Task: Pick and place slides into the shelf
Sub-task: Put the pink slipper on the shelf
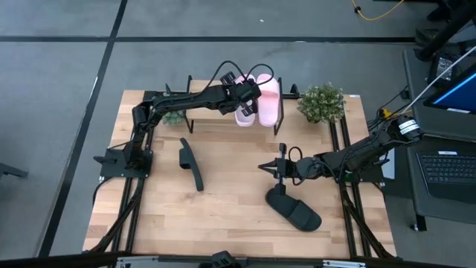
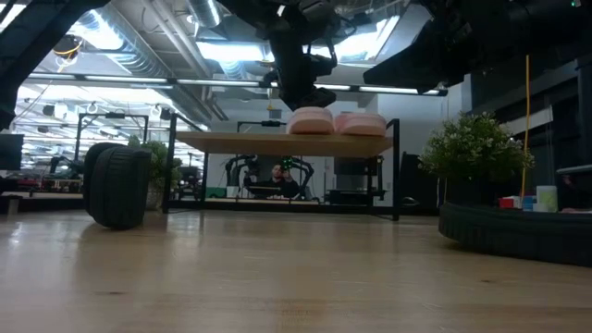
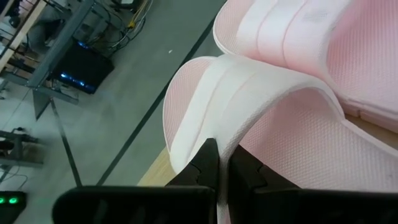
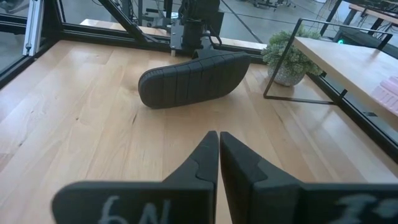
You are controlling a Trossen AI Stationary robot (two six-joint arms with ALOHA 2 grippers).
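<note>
Wooden and pale, the surface point(image 1: 230, 223) carries everything. At its far edge stands the shelf point(image 1: 216, 117), a light plank on a thin black frame. On the plank lie two pale pink slides point(image 1: 260, 104), side by side and touching each other, near the end of the shelf that is close to a small green plant point(image 1: 321, 102).

Two black slides are on the surface in front of the shelf. One black slide point(image 1: 192, 164) stands on its edge, on the left half of the surface. The other black slide point(image 1: 294, 210) lies on the right half, nearer to the front edge.

The left gripper point(image 3: 222, 167) is over the shelf at the left one of the pink slides. Its fingers are closed, pinching the broad strap of this pink slide point(image 3: 249, 93) between them.

The right gripper point(image 4: 219, 149) is above the middle of the surface, between the two black slides and apart from both. Its fingers are closed together and hold nothing; they point toward the black slide that stands on its edge.
</note>
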